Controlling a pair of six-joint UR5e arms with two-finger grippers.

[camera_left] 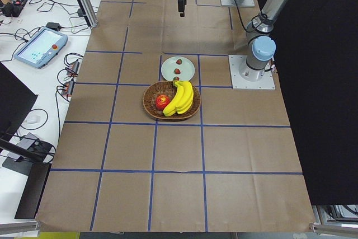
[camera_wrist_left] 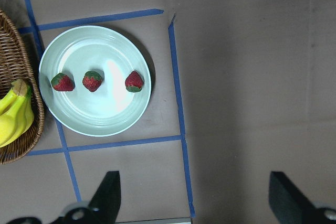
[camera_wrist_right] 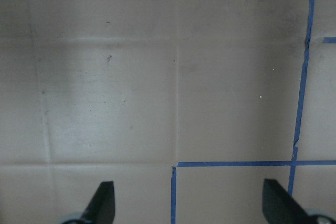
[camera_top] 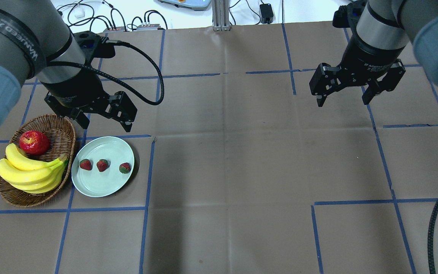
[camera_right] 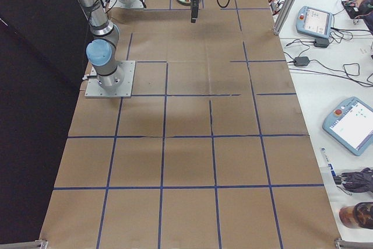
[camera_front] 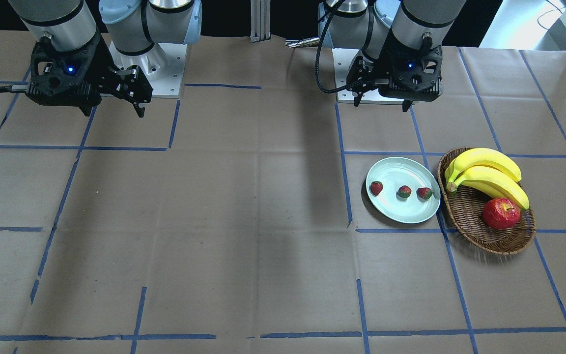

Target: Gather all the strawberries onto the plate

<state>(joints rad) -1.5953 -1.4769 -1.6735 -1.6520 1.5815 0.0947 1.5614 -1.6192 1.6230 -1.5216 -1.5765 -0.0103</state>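
Observation:
Three strawberries lie in a row on the mint-green plate (camera_top: 107, 186): one (camera_top: 86, 164), a second (camera_top: 102, 165) and a third (camera_top: 125, 168). They also show in the left wrist view, on the plate (camera_wrist_left: 89, 119), as one (camera_wrist_left: 63, 82), a second (camera_wrist_left: 93, 81) and a third (camera_wrist_left: 134, 81). In the front view the plate (camera_front: 401, 211) holds them too. My left gripper (camera_top: 107, 120) is open and empty, raised just behind the plate. My right gripper (camera_top: 344, 97) is open and empty, high over bare table far to the right.
An oval wicker basket (camera_top: 57, 129) stands left of the plate, touching its rim, with a bunch of bananas (camera_top: 29, 173) and a red apple (camera_top: 34, 142) in it. Brown paper with blue tape lines covers the table (camera_top: 242, 171).

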